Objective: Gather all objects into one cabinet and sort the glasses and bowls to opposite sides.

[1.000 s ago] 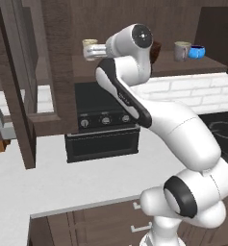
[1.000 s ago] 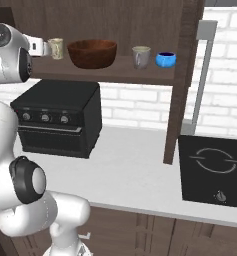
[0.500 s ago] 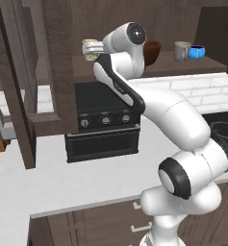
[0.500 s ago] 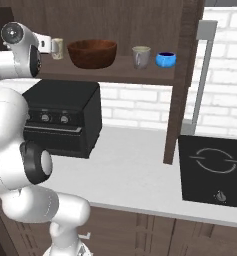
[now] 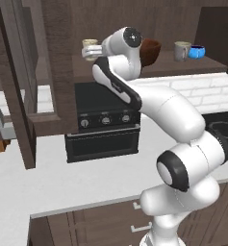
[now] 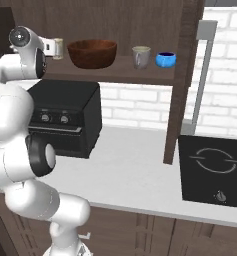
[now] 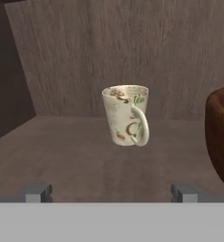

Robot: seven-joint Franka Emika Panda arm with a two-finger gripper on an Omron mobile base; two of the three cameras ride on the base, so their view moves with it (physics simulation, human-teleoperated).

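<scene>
A cream mug (image 7: 126, 115) with a faint print stands upright on the dark cabinet shelf (image 7: 61, 156), handle toward the camera. My gripper (image 7: 111, 194) is open, level with the mug and a short way back from it, touching nothing. The same mug (image 5: 90, 43) (image 6: 58, 48) sits at the shelf's left end, right by the gripper (image 5: 88, 52) (image 6: 49, 47). Further right along the shelf (image 6: 120, 74) stand the large brown wooden bowl (image 6: 92, 53) (image 5: 151, 50) (image 7: 220, 132), the grey-green mug (image 6: 141, 56) (image 5: 182, 50) and the small blue bowl (image 6: 165, 59) (image 5: 198, 51).
A black oven-like appliance (image 5: 103, 120) (image 6: 65, 117) stands on the white counter under the shelf's left part. A dark wooden upright (image 6: 177, 85) bounds the shelf on the right, with a black cooktop (image 6: 215, 170) beyond it. Another tall dark panel (image 5: 14, 86) stands at the left.
The arm's upper links have swung closer to the shelf's left end. The hand stays by the cream mug. Mugs and bowls have not moved.
</scene>
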